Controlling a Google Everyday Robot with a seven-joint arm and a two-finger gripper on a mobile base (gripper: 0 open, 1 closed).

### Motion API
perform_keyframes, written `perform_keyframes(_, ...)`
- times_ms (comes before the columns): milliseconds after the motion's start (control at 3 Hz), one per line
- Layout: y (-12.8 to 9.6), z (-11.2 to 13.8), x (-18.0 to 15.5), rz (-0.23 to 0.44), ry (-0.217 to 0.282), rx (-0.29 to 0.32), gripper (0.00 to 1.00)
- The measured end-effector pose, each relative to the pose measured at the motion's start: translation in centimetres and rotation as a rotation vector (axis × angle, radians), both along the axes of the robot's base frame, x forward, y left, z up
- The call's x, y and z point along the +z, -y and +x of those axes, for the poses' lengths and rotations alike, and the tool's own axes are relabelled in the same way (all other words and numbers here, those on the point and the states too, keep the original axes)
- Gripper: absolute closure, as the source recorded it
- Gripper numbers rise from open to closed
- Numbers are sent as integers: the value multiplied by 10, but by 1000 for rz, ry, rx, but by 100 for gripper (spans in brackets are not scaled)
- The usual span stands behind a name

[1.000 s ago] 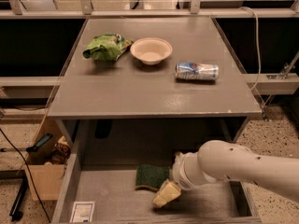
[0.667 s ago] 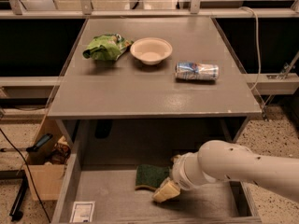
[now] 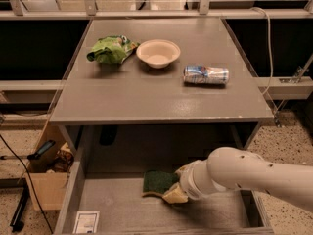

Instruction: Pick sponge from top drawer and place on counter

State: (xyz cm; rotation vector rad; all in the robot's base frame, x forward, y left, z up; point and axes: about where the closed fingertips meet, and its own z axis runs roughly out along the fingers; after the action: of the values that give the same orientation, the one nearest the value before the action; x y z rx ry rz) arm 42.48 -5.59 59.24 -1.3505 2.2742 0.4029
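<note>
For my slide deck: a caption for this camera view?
The claw at the sponge in the open top drawer, below the counter.

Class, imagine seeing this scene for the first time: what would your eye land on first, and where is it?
The big white arm stretches in from the lower right, its pincer down at the dark green sponge in the open top drawer. Next, the counter above, carrying a green snack bag, a pale bowl and a can on its side.
</note>
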Motion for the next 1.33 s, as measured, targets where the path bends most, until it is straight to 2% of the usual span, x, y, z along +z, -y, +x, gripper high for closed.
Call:
perform_keyframes(333,0,0,0,0,0,0,89)
perform_keyframes(667,0,0,0,0,0,0,100)
perform_keyframes(1000,2,-1,5,-7,-5,8,100)
perform_keyframes(1333,14,-5,28,-13,1,8,100)
